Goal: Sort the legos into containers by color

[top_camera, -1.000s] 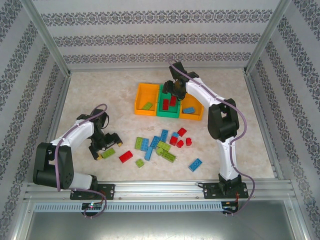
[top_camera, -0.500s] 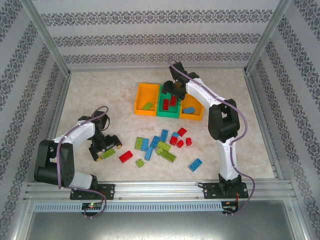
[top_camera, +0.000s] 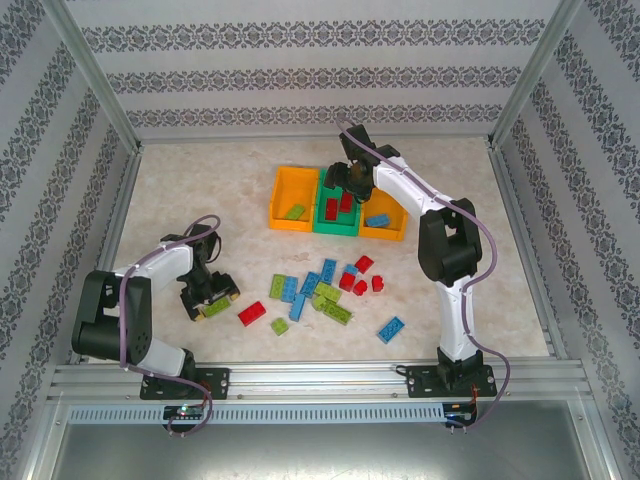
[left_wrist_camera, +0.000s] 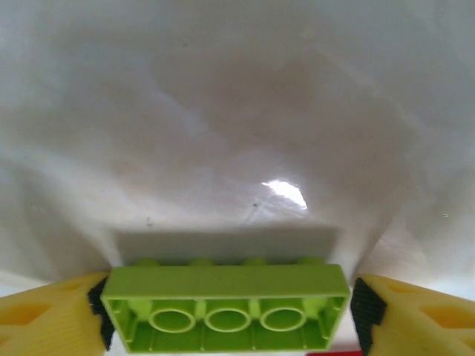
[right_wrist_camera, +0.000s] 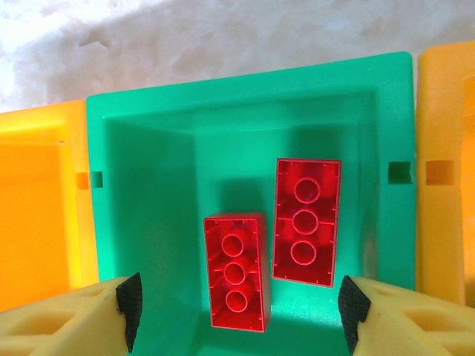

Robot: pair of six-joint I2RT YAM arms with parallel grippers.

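Left gripper (top_camera: 208, 297) low over table (top_camera: 200, 190), near-left; fingers closing on the ends of a lime green brick (left_wrist_camera: 226, 308), hollow underside toward the wrist camera; right gripper (top_camera: 345, 182) above green bin (right_wrist_camera: 148, 185), fingers spread wide; two red bricks (right_wrist_camera: 306, 221) lie in that bin, side by side, undersides up; loose legos (top_camera: 320, 290) scattered mid-table.
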